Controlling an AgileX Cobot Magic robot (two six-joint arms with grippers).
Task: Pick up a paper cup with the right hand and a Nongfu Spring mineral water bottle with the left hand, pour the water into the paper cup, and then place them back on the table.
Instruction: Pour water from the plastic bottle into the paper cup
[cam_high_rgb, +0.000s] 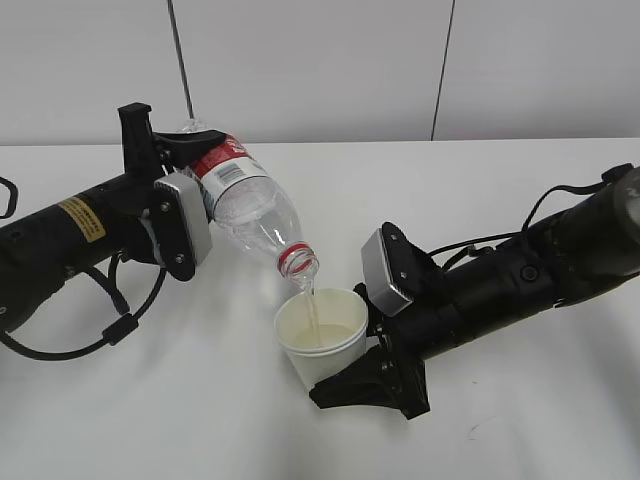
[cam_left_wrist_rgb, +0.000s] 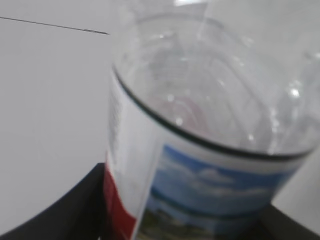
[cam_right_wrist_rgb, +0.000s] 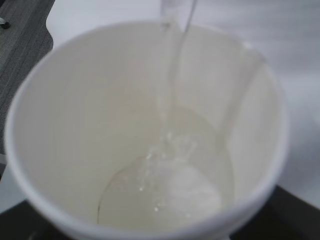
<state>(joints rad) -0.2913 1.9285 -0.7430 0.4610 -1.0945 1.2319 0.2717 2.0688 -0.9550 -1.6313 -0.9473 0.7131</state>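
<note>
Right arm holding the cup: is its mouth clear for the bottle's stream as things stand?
Probably yes. The right gripper holds the paper cup low on its wall, so nothing covers the rim; the water from the bottle is falling inside.

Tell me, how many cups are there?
1. The cup is held off the table in the right gripper, under the tilted bottle. None else shows.

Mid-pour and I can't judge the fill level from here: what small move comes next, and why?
Probably hold the tilt a moment longer. Water runs from the Nongfu Spring bottle in the left gripper into the paper cup held by the right gripper, and the cup looks well short of full.
</note>
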